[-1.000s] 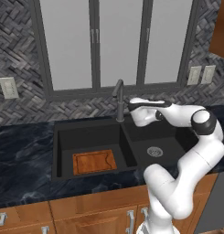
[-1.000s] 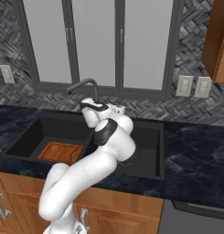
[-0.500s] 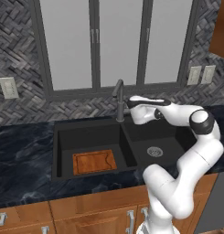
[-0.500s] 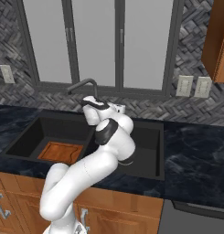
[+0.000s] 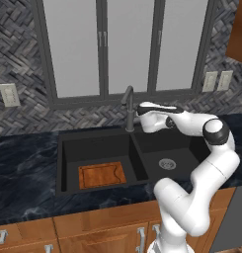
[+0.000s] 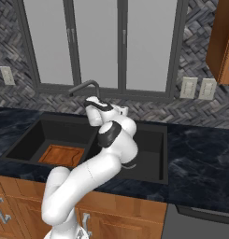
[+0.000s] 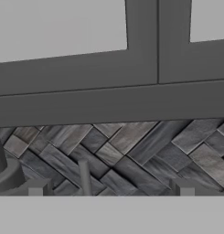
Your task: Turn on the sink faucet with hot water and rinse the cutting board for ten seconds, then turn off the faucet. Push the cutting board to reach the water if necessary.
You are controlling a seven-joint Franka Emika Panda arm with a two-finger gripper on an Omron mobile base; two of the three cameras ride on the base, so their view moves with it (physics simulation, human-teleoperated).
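From the left base view, the slim dark grey metal faucet (image 5: pixel 128 106) rises as a straight post behind the divider of the matte black double-basin sink (image 5: pixel 98 144), which is set into the dark marbled table (image 5: pixel 23 173). The robot's white arm reaches across the right basin, and its pincer (image 5: pixel 140 114) sits just beside the post, on the post's right and at about mid height. No water runs. The flat reddish-brown wooden cutting board (image 5: pixel 101 175) lies on the floor of the left basin, toward its front, its long axis running left to right, well below and to the left of the pincer.

The right base view shows the faucet's spout (image 6: pixel 83 87) angled out over the left basin, with the hand close beneath it and the board (image 6: pixel 62 155) at the basin's near end.

In the hand view, the pincer's fingertips (image 7: pixel 35 188) stand wide apart with nothing between them. The faucet base sits at the left edge, and a thin upright rod, probably the lever (image 7: pixel 84 176), stands between the tips against the grey herringbone tile wall (image 7: pixel 141 146). The coming move likely depends on nudging that lever.
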